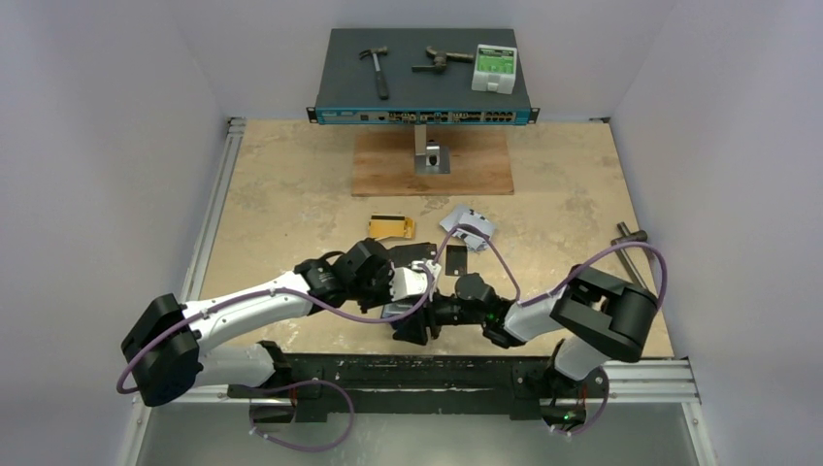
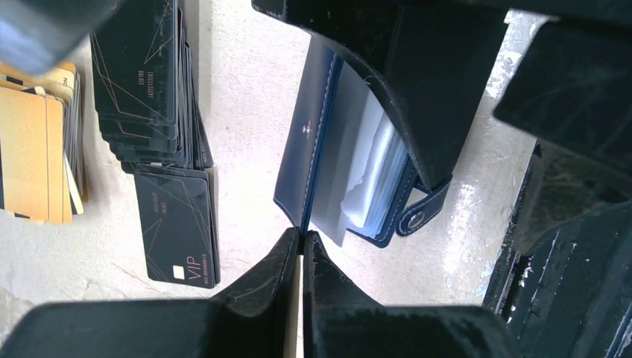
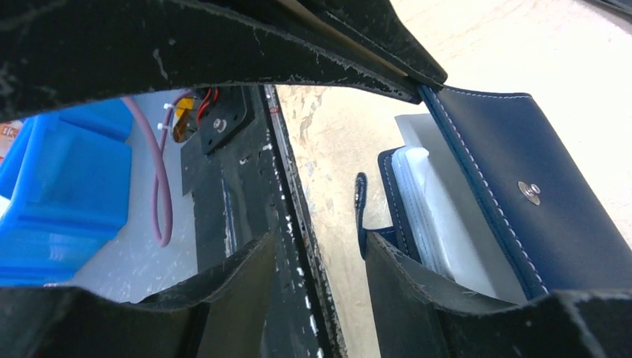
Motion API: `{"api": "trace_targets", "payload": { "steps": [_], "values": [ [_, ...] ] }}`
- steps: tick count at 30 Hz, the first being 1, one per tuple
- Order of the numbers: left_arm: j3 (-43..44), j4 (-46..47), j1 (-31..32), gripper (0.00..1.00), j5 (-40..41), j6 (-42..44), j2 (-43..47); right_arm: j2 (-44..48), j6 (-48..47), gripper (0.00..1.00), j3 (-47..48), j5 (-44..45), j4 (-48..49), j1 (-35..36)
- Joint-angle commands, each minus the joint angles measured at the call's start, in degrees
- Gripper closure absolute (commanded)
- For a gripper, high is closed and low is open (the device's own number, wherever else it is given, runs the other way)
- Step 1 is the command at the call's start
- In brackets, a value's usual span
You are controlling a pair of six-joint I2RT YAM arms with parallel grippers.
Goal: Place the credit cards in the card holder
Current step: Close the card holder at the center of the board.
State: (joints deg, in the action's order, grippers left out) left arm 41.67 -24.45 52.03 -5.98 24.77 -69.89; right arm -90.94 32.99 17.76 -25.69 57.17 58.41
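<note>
Slippage looks the main risk: left tool point(image 2: 300, 242) is clenched on a corner of the card holder point(image 2: 313, 149), which lies open near the tabletop point(image 2: 246, 89) front edge. Right tool point(image 3: 317, 250) gapes around its tab and could crush the sleeves. Only the left wrist and top external views show the credit cards point(image 2: 175, 224) stacked beside it.

1. A robotics lab test cell: the left arm point(image 1: 252, 303) and right arm point(image 1: 582, 313) are bolted to a black base rail point(image 1: 417, 374) at 6 o'clock of a scuffed board table point(image 1: 291, 194).
2. Plain pale walls point(image 1: 97, 146) box it in at 9, 12 and 3 o'clock.
3. At 12 o'clock a network switch point(image 1: 422, 116) carries a hammer point(image 1: 377, 70).
4. An aluminium frame rail point(image 1: 215, 204) runs along 9 o'clock.
</note>
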Motion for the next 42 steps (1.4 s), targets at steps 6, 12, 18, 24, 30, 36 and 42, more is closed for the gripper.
{"api": "trace_targets", "payload": {
  "steps": [6, 12, 18, 24, 30, 36, 42],
  "values": [
    [3.24, -2.30, -1.23, 1.00, -0.67, -1.68, 1.43, 17.15, -3.51, 0.58, -2.42, 1.03, -11.47, 2.05],
    [2.98, -5.33, -1.67, 0.98, -4.49, -1.24, 3.08, 39.18, 1.73, 0.56, -5.80, 8.83, -24.51, 2.00],
    [1.54, -8.61, -1.59, 0.92, -13.52, 0.54, 3.79, 52.17, 6.99, 0.47, -8.77, 22.09, -33.15, 2.02],
    [0.23, -10.54, -1.32, 0.89, -17.57, 4.57, 4.69, 42.02, 11.21, 0.54, -3.04, 31.53, -40.08, 2.03],
    [-2.03, -8.43, 1.13, 0.89, -17.80, 6.75, 4.46, 28.79, 7.60, 0.61, 7.06, 30.87, -40.48, 2.03],
    [-2.90, -6.80, 7.42, 0.89, -15.42, 8.90, 2.02, 26.54, 9.91, 0.63, 6.60, 29.99, -40.23, 2.15],
    [-0.09, -6.25, 8.25, 0.95, -10.34, 5.36, -0.49, 34.27, 11.02, 0.57, 5.65, 32.49, -49.64, 4.58]
  ]
}}
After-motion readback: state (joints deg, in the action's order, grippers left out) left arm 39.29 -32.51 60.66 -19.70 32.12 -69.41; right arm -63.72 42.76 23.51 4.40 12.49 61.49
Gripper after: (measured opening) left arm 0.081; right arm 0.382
